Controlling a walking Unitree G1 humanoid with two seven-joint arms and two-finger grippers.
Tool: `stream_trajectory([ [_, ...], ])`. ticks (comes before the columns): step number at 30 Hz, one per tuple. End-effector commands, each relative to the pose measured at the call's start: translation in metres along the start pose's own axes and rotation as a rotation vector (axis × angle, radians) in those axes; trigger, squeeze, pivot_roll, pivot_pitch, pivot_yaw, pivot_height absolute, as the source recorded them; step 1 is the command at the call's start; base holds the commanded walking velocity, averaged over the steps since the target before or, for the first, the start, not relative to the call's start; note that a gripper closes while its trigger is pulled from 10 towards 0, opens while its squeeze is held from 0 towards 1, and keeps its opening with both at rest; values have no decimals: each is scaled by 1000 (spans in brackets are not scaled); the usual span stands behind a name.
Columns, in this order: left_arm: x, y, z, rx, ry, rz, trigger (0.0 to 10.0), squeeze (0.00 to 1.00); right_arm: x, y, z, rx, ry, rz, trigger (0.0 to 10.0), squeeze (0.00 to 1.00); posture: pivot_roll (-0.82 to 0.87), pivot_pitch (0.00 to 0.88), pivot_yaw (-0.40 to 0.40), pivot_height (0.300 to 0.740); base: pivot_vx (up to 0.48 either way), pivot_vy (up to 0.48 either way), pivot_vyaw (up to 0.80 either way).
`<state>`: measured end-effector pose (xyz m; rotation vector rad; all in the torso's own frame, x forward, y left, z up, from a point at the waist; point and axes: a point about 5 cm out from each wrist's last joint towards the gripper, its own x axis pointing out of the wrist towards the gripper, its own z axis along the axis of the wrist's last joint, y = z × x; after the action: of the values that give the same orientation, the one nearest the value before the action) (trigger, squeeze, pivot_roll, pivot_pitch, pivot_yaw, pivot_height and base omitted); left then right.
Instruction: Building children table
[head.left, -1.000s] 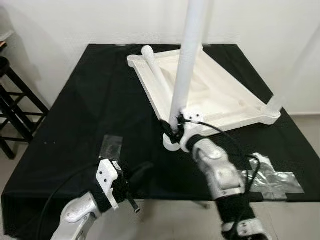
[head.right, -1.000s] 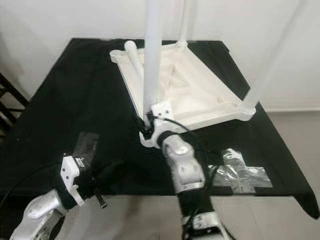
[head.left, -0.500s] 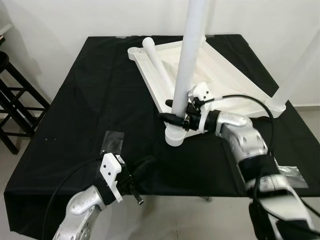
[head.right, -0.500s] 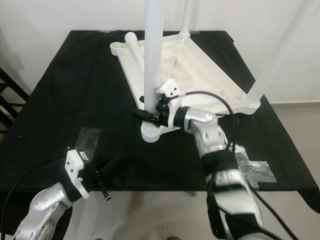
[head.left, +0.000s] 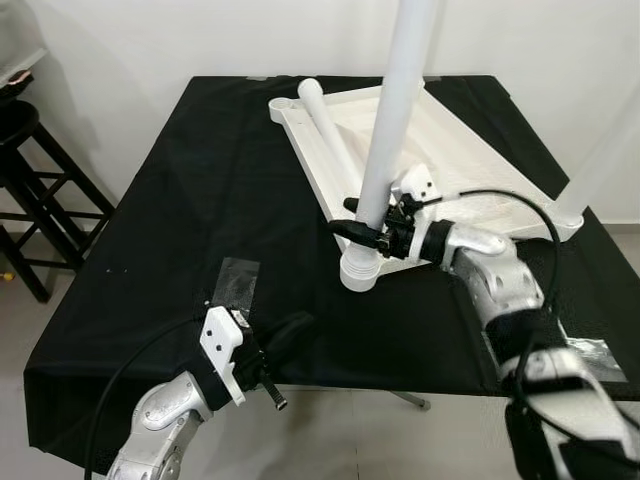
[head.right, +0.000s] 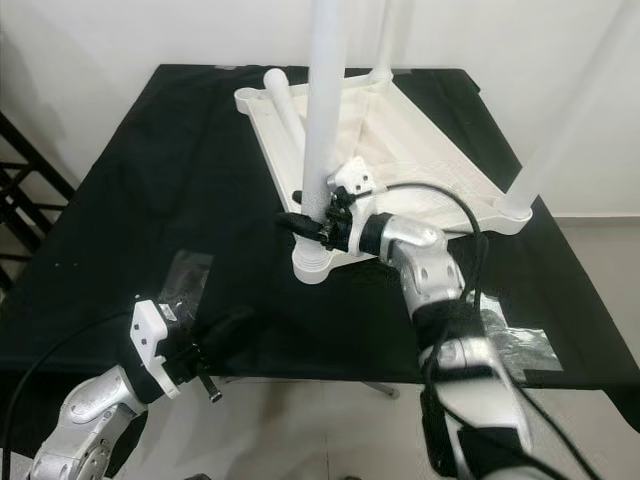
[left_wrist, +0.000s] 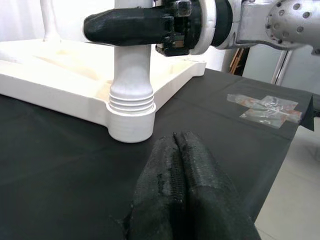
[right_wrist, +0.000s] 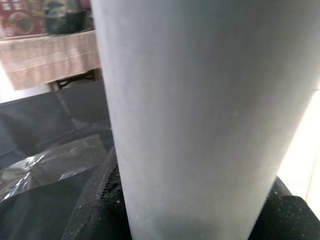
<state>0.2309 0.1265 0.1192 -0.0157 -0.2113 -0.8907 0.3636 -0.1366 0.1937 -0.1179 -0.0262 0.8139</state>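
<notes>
Seen from the head camera: upturned white tabletop (head.left: 470, 170) lying underside-up on a table under a black cloth (head.left: 200, 200), toward the far right of it. Near corner socket (head.left: 360, 272) carrying an upright white leg (head.left: 392, 130); another leg standing at the right corner (head.left: 600, 160); a loose leg (head.left: 325, 135) resting along the tabletop's left rim. Right arm (head.left: 500, 290) bent at the elbow, forearm reaching leftward across the cloth, wrist level, right gripper (head.left: 362, 226) clasped around the upright leg just above the socket, black fingers wrapped to either side. Left arm (head.left: 165, 415) low at the table's near edge, elbow down, left gripper (head.left: 288, 330) held just above the cloth with fingers pressed together, grasping nothing, well short of the socket. Patches of clear tape (head.left: 238, 280) stuck on the cloth beside the left wrist and at the near right. Dark wooden stool (head.left: 30, 190) standing off the table's left side.

From the left wrist: fingertips (left_wrist: 186, 165) closed against each other above the black cloth, pointing at the ribbed white socket (left_wrist: 131, 112) close ahead. Right gripper's black finger (left_wrist: 135, 27) lying across the leg above it, silver wrist trailing off behind. Crossed tape (left_wrist: 265, 106) farther along the cloth.

From the right wrist: white leg (right_wrist: 200, 110) pressed close against the lens, black padded finger (right_wrist: 100, 200) hugging its side, tape (right_wrist: 45, 165) glinting on the cloth beyond.
</notes>
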Motion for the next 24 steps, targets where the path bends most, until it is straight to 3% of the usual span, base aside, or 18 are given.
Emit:
stream_trajectory([
  [1,-3,-1,-1,-8,13,-8,10000,0,-7,-5,-20,29,82,-201,0,0,13,142,3,740,0,0,0],
  [2,-3,-1,-1,-8,13,-8,10000,0,-7,-5,-20,29,82,-201,0,0,13,142,3,740,0,0,0],
  [3,-4,-1,-1,-8,15,-11,10000,0,-11,9,-37,107,114,-433,0,0,11,145,6,740,0,0,0],
  [4,-4,-1,-1,-8,15,-11,10000,0,-11,9,-37,107,114,-433,0,0,11,145,6,740,0,0,0],
  [5,-4,-1,-1,-9,16,-12,10000,0,-15,29,-51,149,134,-542,0,0,17,150,11,740,0,0,0],
  [6,-4,-1,-1,-9,16,-12,10000,0,-15,29,-51,149,134,-542,0,0,17,150,11,740,0,0,0],
  [8,-3,0,-1,-8,20,-13,10000,0,-11,58,-64,189,165,-543,0,0,15,142,12,740,0,0,0],
  [13,-3,0,-2,-7,23,-15,10000,0,-6,62,-63,174,156,-507,0,0,16,138,8,740,0,0,0],
  [14,-3,1,-2,-5,23,-10,10000,0,3,51,-50,150,112,-501,10000,0,19,135,10,740,0,0,0],
  [17,-3,1,-2,-4,21,-2,10000,0,4,44,-37,158,79,-529,10000,0,20,135,9,740,0,0,0],
  [18,-3,1,-2,-5,21,-3,10000,0,5,43,-33,143,66,-510,10000,1000,21,133,6,740,0,0,0],
  [20,-3,1,-2,-5,21,-3,10000,0,5,43,-33,143,66,-510,10000,1000,21,133,6,740,0,0,0],
  [21,-2,0,-3,-6,22,-7,10000,0,10,37,-16,114,-4,-389,10000,1000,18,130,6,740,0,0,0],
  [23,-1,0,-3,-7,22,-9,10000,0,12,36,-8,110,-35,-321,10000,1000,18,130,6,740,0,0,0],
  [24,-1,0,-3,-8,22,-10,10000,0,13,34,0,85,-58,-218,10000,0,16,127,5,740,0,0,0],
])
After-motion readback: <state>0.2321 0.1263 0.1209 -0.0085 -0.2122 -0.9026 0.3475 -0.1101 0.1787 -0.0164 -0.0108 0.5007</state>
